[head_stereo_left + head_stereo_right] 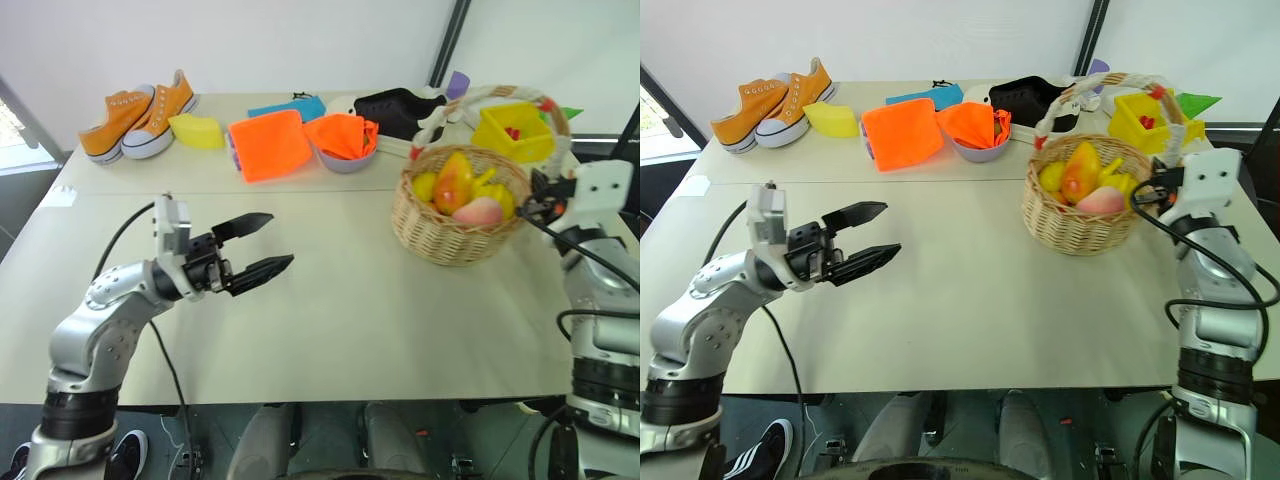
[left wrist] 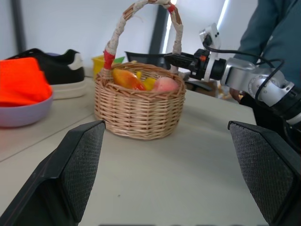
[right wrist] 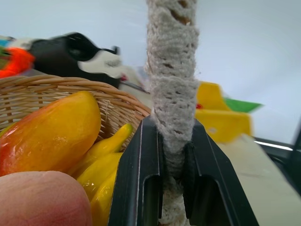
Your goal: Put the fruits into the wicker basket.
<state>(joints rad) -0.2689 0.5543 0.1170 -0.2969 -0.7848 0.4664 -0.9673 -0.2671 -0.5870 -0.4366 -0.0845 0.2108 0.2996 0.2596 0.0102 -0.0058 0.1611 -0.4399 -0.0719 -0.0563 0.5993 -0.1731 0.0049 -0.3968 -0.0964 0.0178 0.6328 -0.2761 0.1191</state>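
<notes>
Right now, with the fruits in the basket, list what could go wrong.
The right gripper is shut on the wicker basket's handle; pulling could tip or drag it, possibly spilling the mango and peach.
The basket sits toward the table's right edge, so a drag that way might take it off.

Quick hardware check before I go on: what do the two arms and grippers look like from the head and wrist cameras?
Both arms are silver-grey metal with black joint bands and loose black cables along them. The left gripper has two black tapered fingers with textured inner pads and a white wrist block. The right gripper has black fingers, a white wrist block and small orange-red fittings.
</notes>
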